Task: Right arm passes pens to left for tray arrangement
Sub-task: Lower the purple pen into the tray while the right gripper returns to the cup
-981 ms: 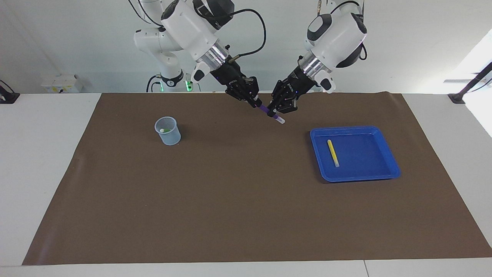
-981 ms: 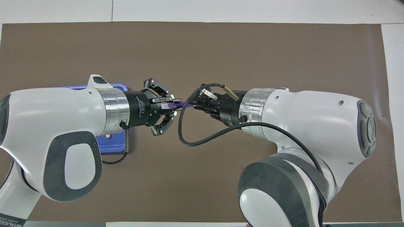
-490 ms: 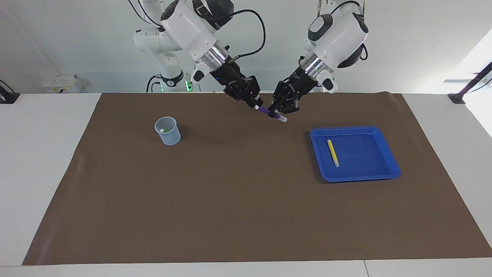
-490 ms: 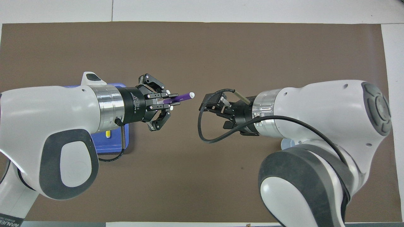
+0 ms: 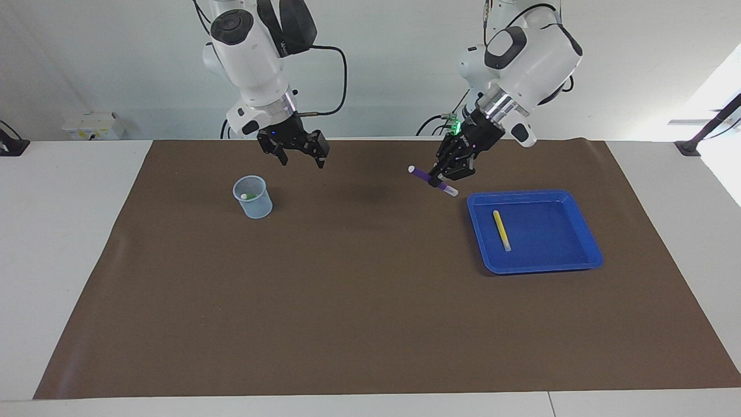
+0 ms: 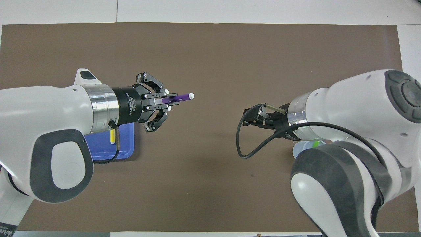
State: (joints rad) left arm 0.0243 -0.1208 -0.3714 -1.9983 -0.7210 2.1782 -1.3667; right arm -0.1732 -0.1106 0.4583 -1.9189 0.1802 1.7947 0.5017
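Purple pen (image 5: 429, 178), whitish ends. Yellow pen (image 5: 501, 229), pale tip, in bright blue tray (image 5: 584, 229). Translucent pale-blue cup (image 5: 253, 198), green pen showing inside. Brown mat (image 5: 359, 301) over white bench (image 5: 52, 243). Black left gripper (image 5: 446, 176), black right gripper (image 5: 301, 155); arms white, grey patches.

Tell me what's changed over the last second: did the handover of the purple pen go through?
Yes. The right pincer let go of the purple pen, opened and drew back toward the cup. The left pincer, shut on the pen, carried it toward the tray. The yellow pen, tray and cup stayed put.
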